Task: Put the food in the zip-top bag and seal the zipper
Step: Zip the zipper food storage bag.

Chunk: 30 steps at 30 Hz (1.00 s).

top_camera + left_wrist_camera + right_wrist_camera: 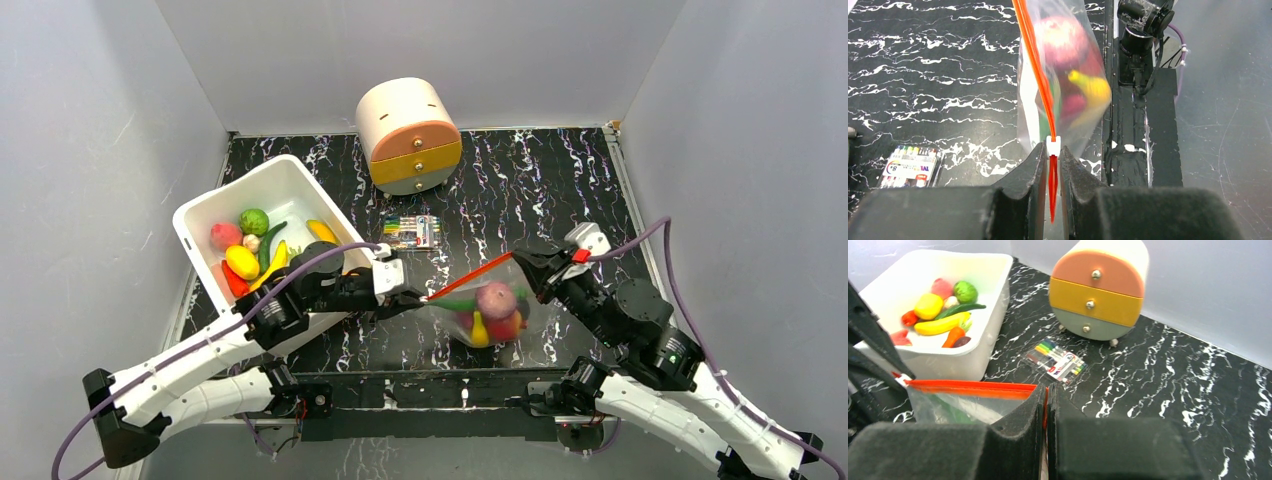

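Left pincer point(1053, 150): closed on the zipper point(1035, 65), its fingers pinching the red-orange strip directly behind the white slider point(1053, 144). Right pincer point(1047, 390): closed on the opposite end of the same strip. The zipper runs taut between the 2 pincers, and the zip-top bag point(480, 310) hangs below it over the tabletop point(560, 190).

The top view alone shows both arms and the full bag. The left wrist view shows the bag's contents closest: a purple-red round piece point(1063, 35), a yellow pear-shaped piece and green pieces, blurred. The right wrist view shows the strip lying flat along the mouth, and the white bin point(993, 315) with more food point(940, 325) inside.

Writing: the pen pack point(910, 167) shows a numeral 8 in the left wrist view; the rest of its label is too small to read. A 3-drawer chest point(408, 135) stands at the far edge.
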### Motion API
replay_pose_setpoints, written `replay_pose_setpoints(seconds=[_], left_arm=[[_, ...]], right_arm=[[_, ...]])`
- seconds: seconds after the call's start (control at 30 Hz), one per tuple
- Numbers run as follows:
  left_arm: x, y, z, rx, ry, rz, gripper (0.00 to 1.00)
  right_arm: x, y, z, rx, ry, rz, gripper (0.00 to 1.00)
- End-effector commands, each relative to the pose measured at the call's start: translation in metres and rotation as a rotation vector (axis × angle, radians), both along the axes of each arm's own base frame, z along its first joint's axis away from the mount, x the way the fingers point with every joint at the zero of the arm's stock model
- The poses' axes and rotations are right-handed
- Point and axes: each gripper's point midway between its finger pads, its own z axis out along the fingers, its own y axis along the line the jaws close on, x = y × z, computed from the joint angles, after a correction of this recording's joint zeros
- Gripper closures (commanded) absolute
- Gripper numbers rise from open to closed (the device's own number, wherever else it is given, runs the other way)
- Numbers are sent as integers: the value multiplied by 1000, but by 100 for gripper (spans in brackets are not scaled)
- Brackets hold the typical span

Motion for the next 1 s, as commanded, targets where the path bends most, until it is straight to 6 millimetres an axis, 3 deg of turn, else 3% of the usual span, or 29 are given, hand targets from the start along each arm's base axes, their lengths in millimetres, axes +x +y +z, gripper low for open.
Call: replay_pose_setpoints(seconds=[0.0,0.37,0.57,0.63,0.8,0.97], left_arm=[[-10,21,-21,69,35,15,100],[-16,31,-31,89,59,27,100],[-17,20,-24,37,67,3,99],[-14,16,-25,26,82,17,96],[-4,10,-32,62,90,40,87],[7,12,-28,61,70,105,57]], right_arm=[[11,-51,60,142,-96,-239,100],[12,-78,66,218,-75,-359,100],[11,-60,58,261,-23,-290,100],[10,-47,45,292,37,-249,100],[13,-38,1,343,207,-270,100],[22,-46,-20,373,256,-367,100]])
